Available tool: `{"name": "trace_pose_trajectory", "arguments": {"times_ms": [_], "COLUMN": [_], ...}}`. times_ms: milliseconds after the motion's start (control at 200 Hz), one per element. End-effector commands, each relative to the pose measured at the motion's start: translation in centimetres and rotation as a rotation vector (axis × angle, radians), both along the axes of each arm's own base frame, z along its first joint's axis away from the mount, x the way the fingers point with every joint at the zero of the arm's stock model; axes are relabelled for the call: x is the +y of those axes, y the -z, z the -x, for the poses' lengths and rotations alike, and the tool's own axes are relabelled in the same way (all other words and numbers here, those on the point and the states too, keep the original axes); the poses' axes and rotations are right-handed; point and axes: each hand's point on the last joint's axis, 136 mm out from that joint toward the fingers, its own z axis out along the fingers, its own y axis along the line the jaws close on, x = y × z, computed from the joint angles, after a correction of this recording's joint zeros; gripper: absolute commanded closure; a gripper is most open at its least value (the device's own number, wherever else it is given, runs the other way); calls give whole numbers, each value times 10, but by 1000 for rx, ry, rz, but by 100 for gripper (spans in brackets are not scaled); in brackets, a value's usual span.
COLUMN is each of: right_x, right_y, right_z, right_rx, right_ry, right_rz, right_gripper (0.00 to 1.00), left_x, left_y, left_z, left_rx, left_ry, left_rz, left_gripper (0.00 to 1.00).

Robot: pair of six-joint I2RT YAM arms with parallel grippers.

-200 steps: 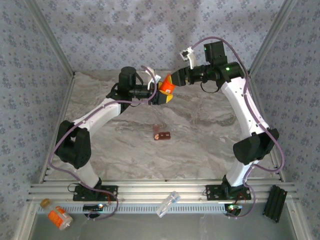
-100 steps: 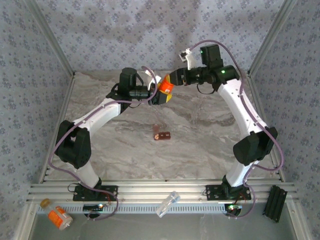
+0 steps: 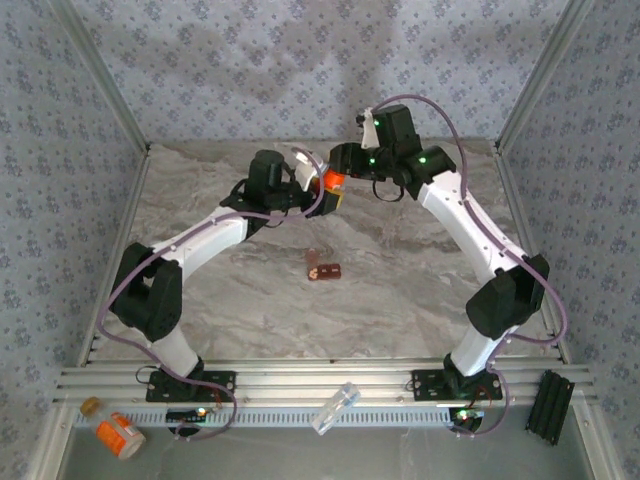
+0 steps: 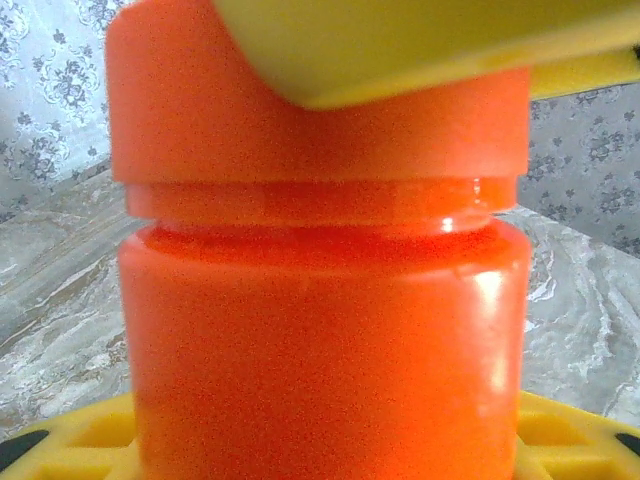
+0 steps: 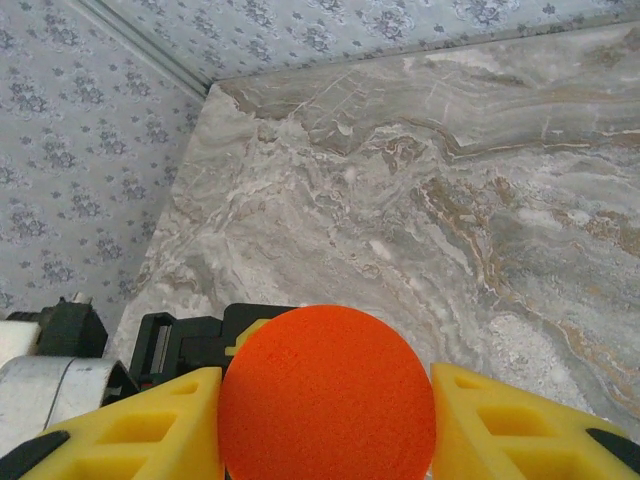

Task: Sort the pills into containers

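An orange bottle (image 3: 332, 181) hangs in mid-air over the back middle of the table, between the two arms. My left gripper (image 3: 326, 194) is shut on its body (image 4: 320, 350), with my yellow fingertips (image 4: 90, 435) low at its sides. My right gripper (image 3: 340, 170) comes in from the right. Its yellow fingers (image 5: 150, 435) press both sides of the round orange cap (image 5: 327, 395), so it is shut on the cap (image 4: 320, 110). The containers, a small dark red-brown box (image 3: 323, 268), lie on the marble mid-table. The pills are out of view.
An orange-capped clear bottle with an orange label (image 3: 118, 435) and a clear plastic tube (image 3: 335, 408) lie on the rail in front of the arm bases. A black block (image 3: 551, 405) stands at the near right. Patterned walls close in the table (image 3: 420, 280) on three sides.
My right gripper has swung left over the bottle's cap and closed on it. The left gripper has moved down slightly, still holding the bottle.
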Motion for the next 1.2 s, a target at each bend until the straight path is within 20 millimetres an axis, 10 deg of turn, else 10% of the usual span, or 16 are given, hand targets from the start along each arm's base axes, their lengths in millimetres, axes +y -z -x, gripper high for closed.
{"name": "trace_pose_trajectory", "arguments": {"times_ms": [0, 495, 1194], "right_x": [16, -60, -25], "right_y": [-3, -97, -75], "right_z": [14, 22, 46], "right_rx": [38, -217, -277], "right_ry": [-45, -51, -514], "right_rz": [-70, -244, -74], "right_gripper": [51, 18, 10], "left_x": [-16, -1, -13], "left_y": [-78, -87, -83], "left_z": [21, 11, 44], "left_rx": [-237, -186, -4], "left_ry": [59, 82, 387], "left_rz": [135, 221, 220], "left_gripper": [100, 100, 100]}}
